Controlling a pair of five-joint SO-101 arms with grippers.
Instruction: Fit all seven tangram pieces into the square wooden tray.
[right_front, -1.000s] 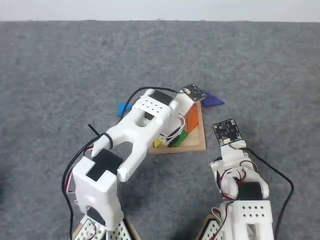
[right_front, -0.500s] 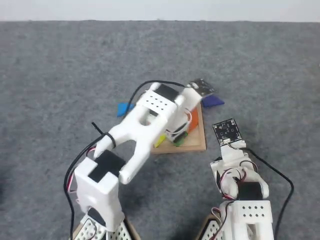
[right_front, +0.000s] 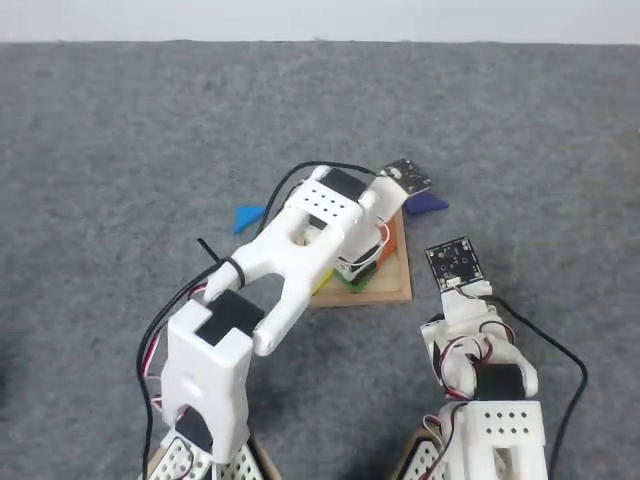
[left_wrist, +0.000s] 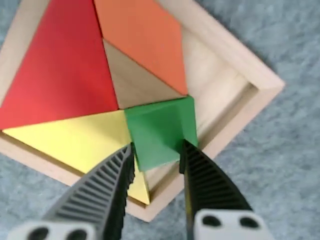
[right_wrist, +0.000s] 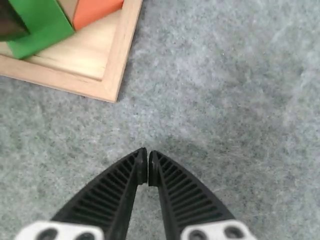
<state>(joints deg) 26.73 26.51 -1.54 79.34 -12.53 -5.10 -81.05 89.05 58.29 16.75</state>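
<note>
Left gripper (left_wrist: 157, 146) has its part-open fingers over the green square (left_wrist: 160, 125), apparently seating it in the tray (left_wrist: 262, 86), which needs levelling; right gripper's (right_wrist: 148, 152) fingers (right_wrist: 125, 185) are pressed together.

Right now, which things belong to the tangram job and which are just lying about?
Job: square wooden tray; green square piece under the left gripper's fingers; red triangle, orange parallelogram, yellow triangle in the tray; blue triangle and purple piece outside it.
Lying about: grey felt table cover; black cables.
</note>
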